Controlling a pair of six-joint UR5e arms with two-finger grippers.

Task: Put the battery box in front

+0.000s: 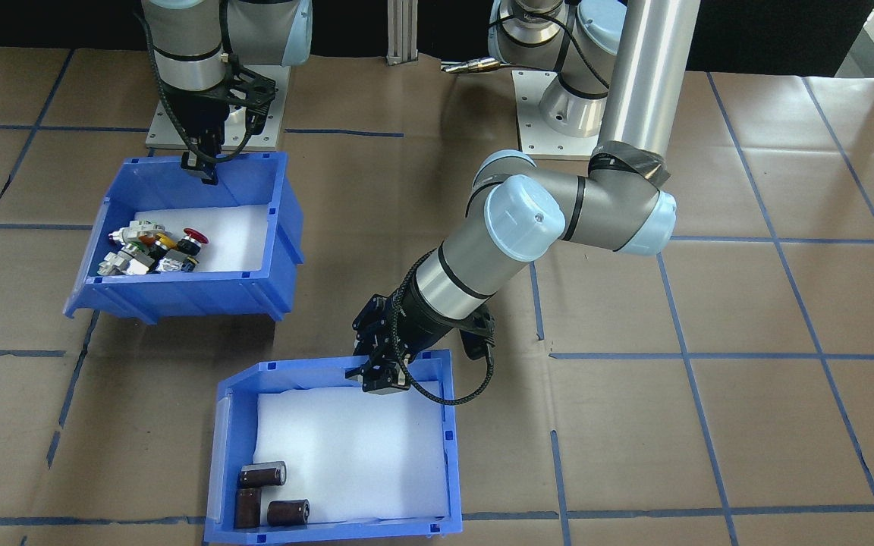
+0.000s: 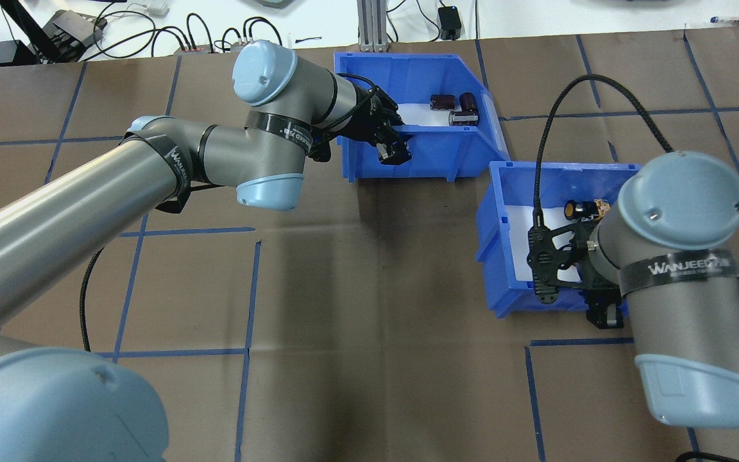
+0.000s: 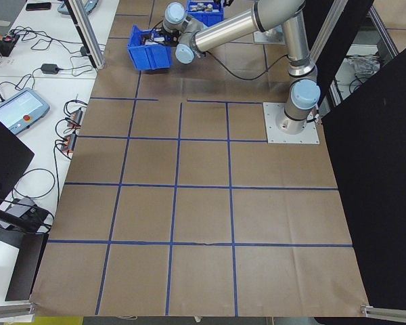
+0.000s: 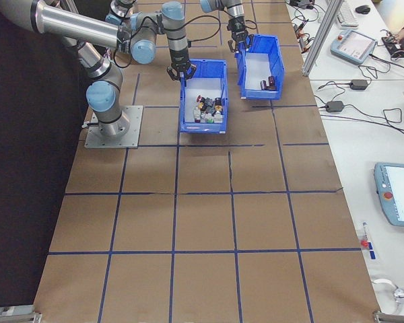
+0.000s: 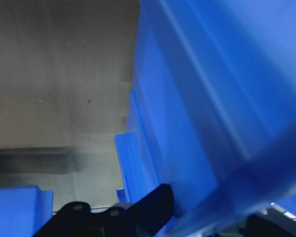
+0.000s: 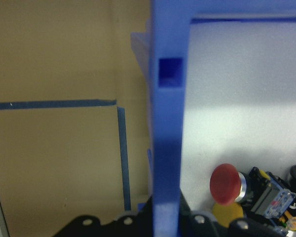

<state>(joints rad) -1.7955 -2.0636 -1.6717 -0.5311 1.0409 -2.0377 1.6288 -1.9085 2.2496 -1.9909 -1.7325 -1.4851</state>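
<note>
The left gripper [image 1: 378,377] is straddling the back wall of the battery box [image 1: 331,447], one finger inside the rim and one outside, jaws part open around that wall; the left wrist view is filling with blurred blue plastic running between the dark finger bases, which fits jaws set across the wall rather than on the contents. Holding the rim at its robot-side edge has probably let the arm slide or carry the box without disturbing the batteries [image 1: 270,493], which are lying on the white foam at the box's far corner, away from the gripper. The left arm [image 2: 215,147] is reaching well out from its base. Relative to the battery box, the switch bin [image 1: 194,243] is sitting nearer the robot and toward the robot's right, close by but not touching. The right gripper [image 1: 202,168] is likewise astride the back wall of that bin, jaws closed on it; the right wrist view is showing the blue wall running straight up between the finger bases, with a red push-button [image 6: 228,183] on the foam just inside. This hold is presumably moving the bin sideways, toward the space behind the other box, while the battery box is taking the forward position. Judged from the layout, the battery box is already lying ahead of the bin, so the placement is looking nearly complete.
</note>
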